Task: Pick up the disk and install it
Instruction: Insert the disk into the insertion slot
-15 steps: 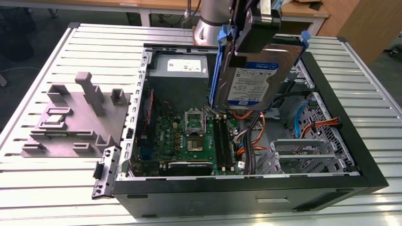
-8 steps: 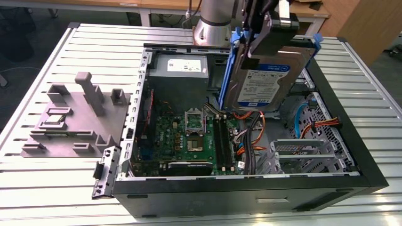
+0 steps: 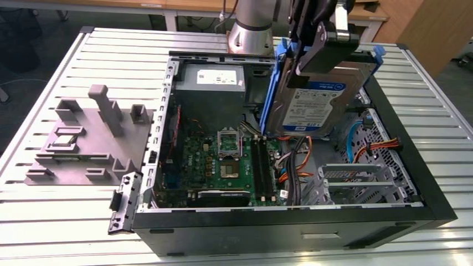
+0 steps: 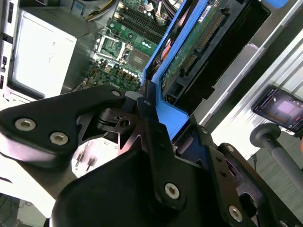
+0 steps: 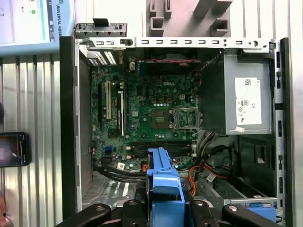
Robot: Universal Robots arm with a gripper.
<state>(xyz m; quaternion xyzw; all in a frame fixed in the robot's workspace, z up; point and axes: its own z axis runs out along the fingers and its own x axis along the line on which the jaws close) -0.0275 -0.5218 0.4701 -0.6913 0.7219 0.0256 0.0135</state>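
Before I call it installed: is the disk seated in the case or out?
Out. The hand grips the disk, which stands on edge over the open case, not seated inside it.

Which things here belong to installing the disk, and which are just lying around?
Job in hand:
- disk, clamped in the gripper
- open computer case

Lying about:
- grey fixture on the table
- phone beside the case

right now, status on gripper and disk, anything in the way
Gripper shut on the disk, jaws on its blue carrier. Disk on edge over the open computer case. Orange cables beneath it.
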